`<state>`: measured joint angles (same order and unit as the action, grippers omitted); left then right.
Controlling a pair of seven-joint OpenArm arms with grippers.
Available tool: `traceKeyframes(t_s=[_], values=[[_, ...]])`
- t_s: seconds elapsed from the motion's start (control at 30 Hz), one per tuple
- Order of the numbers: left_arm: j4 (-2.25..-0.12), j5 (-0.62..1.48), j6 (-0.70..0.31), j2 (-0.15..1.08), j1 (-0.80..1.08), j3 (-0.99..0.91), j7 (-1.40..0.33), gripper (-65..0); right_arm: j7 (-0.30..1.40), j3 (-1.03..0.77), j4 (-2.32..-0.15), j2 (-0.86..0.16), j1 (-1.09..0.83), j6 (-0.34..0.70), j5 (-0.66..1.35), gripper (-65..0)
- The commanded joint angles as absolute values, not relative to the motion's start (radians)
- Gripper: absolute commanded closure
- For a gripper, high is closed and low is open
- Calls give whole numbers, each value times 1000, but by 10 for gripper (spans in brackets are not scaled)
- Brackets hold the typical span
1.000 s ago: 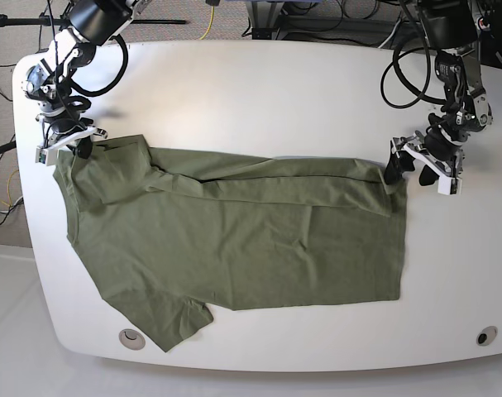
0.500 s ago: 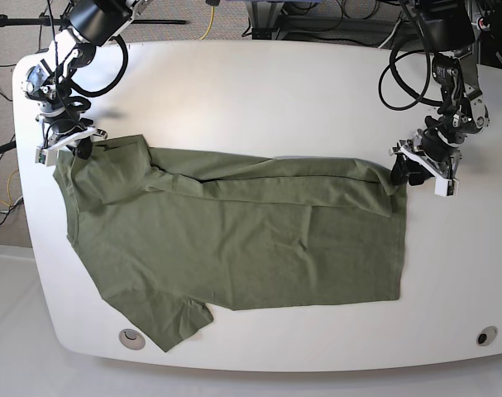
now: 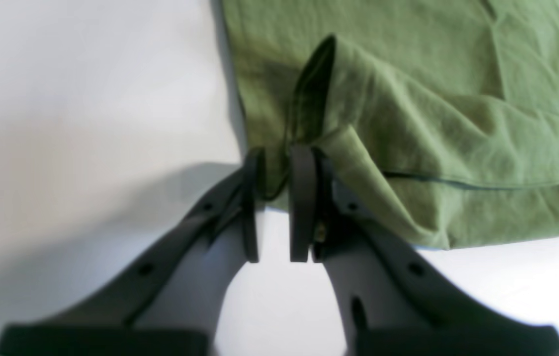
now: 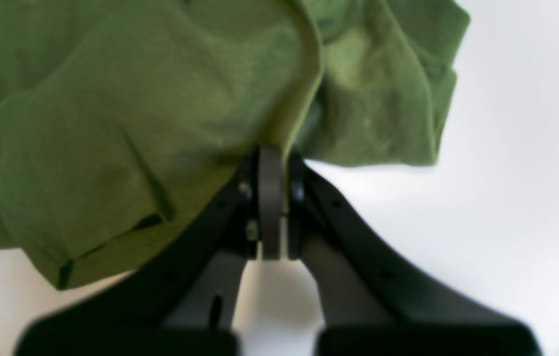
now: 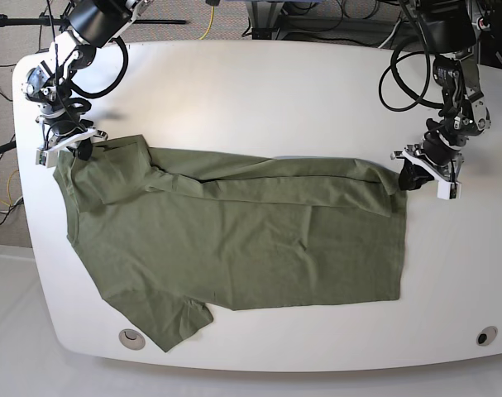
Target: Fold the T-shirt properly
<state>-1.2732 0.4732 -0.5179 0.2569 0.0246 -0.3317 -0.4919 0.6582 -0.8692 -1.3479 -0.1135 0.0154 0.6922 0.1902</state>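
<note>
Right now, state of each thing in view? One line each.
T-shirt: flat on the table, far long edge folded over, both far corners pinched.
Left gripper: jaws nearly shut, a small gap shows, shirt's hem corner between them.
Right gripper: shut on the T-shirt at its sleeve-end corner.
Table: white, bearing the shirt.

Right wrist view was soft-focused; olive-green cotton T-shirt (image 4: pixel 136 113) ran off its top and left edges. Left wrist view cropped it top and right. Fabric between right gripper (image 4: pixel 272 198) pads was barely visible.
</note>
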Motion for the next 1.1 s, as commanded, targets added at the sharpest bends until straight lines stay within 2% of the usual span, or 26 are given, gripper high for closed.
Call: traceKeyframes(t_s=[0.0,0.2,0.53,1.07], values=[[-1275,481,-519,278,15,-327,-445,-30,634,-873,-1367,-129,30,698,204,0],[-1265,477,-516,281,16,-322,-432,-13,635,-872,-1366,-130,29,698,204,0],[-1283,473,-522,298,29,-328,-408,-32,627,-870,-1369,-125,34,698,202,0],[-1299,481,-520,299,42,-326,-451,-25,630,-869,-1379,-110,26,698,195,0]])
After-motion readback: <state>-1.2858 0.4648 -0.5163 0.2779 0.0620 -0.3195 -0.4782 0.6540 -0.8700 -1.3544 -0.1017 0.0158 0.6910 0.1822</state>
